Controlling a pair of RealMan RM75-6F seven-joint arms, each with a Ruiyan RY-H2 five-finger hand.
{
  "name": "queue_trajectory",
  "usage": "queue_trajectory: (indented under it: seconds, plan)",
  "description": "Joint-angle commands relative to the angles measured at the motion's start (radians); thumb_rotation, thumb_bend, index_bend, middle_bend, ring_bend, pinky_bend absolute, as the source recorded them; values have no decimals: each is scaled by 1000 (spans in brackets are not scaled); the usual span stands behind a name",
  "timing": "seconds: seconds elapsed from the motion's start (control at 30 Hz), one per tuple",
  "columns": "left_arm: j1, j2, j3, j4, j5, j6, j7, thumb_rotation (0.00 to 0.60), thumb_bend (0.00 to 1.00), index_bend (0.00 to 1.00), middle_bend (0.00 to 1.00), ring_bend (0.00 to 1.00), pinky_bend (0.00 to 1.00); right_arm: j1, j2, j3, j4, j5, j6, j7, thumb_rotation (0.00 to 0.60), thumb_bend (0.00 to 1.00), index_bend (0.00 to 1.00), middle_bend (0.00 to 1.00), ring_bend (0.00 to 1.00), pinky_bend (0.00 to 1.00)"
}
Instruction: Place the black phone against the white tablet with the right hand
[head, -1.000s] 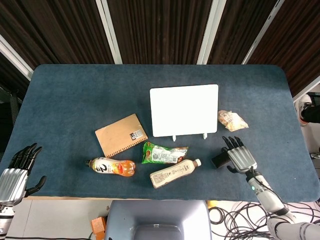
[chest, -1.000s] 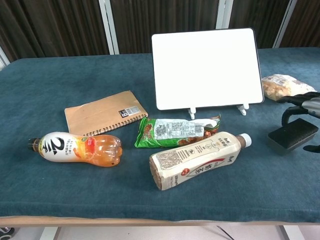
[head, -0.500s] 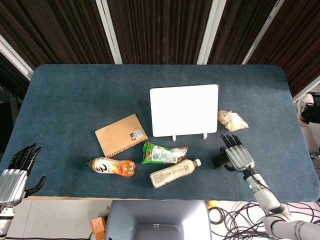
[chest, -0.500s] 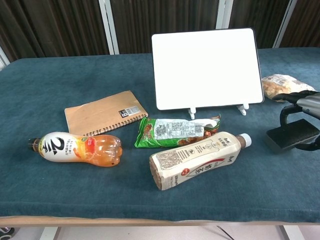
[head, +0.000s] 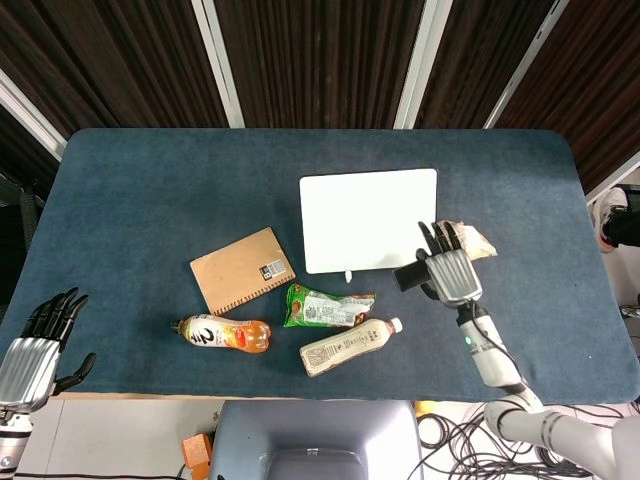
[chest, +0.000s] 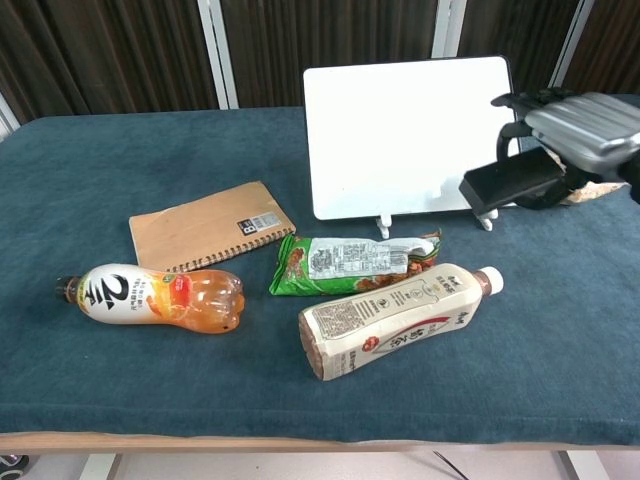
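The white tablet (head: 368, 220) (chest: 408, 137) stands upright on a small stand at the table's middle. My right hand (head: 448, 268) (chest: 580, 130) holds the black phone (head: 410, 275) (chest: 512, 180) lifted above the cloth, just in front of the tablet's right lower corner. The phone hangs flat below the hand and covers part of the tablet's right stand foot. My left hand (head: 30, 350) rests off the table's left front corner, fingers spread and holding nothing.
A snack bag (head: 470, 240) lies right of the tablet, behind my right hand. In front of the tablet lie a green packet (chest: 355, 258), a milk tea bottle (chest: 395, 320), an orange drink bottle (chest: 155, 297) and a brown notebook (chest: 210, 227).
My right hand has lifted the phone off the cloth and carried it up and left, from the right front of the table to the tablet's right lower corner.
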Motion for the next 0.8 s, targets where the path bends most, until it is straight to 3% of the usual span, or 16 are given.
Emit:
queue_trajectory:
  seconds: [0.03,0.27,0.43,0.8]
  plan:
    - [0,1,-1,1,-2,0,-3,600,329,0,0,0,116,107,-133,59,165,-25,58,-112,600,215,648,13,0,0]
    - [-2,3,0,4,-3,-4,-10,600,329,0,0,0,117,214,-304,41,457,-115,129,-110,600,215,632,15,0,0]
    - [0,4,2,4,-1,-4,-10,600,329,0,0,0,116,265,-396,40,633,-119,121,-60,600,215,626,14,0,0]
    - [-6,2,1,7,-9,-17,-13,600,327,0,0,0,116,328,-494,62,816,-75,66,1,600,215,610,14,0,0]
